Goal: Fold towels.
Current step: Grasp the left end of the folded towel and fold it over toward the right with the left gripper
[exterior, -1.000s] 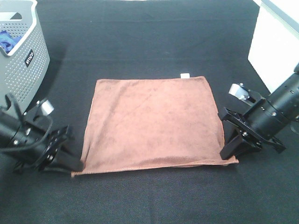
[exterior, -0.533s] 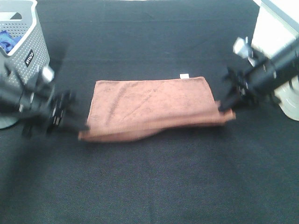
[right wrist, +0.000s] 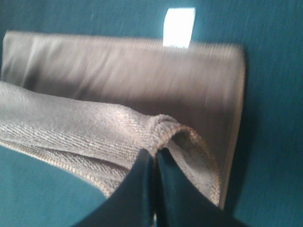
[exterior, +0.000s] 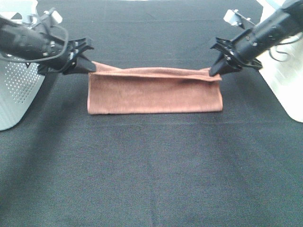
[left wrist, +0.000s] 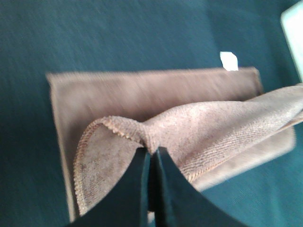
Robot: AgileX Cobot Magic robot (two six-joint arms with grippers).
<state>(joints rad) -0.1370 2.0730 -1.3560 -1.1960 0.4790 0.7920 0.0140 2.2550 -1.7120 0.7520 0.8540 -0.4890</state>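
The reddish-brown towel (exterior: 154,93) lies on the black table, its near half lifted and carried over toward the far edge, so it shows as a wide band. My left gripper (exterior: 91,68) is shut on the towel's left corner (left wrist: 142,137). My right gripper (exterior: 213,72) is shut on the right corner (right wrist: 163,127). Both hold the lifted edge well above the table, still short of the far edge. The white tag (left wrist: 229,60) shows on the far edge in the left wrist view and in the right wrist view (right wrist: 179,21).
A grey perforated basket (exterior: 16,92) stands at the far left behind my left arm. A white object (exterior: 284,75) stands at the right edge of the table (exterior: 151,179).
Both grippers have lifted the towel's near corners and carried them away from the camera toward the far edge, folding the towel roughly in half.
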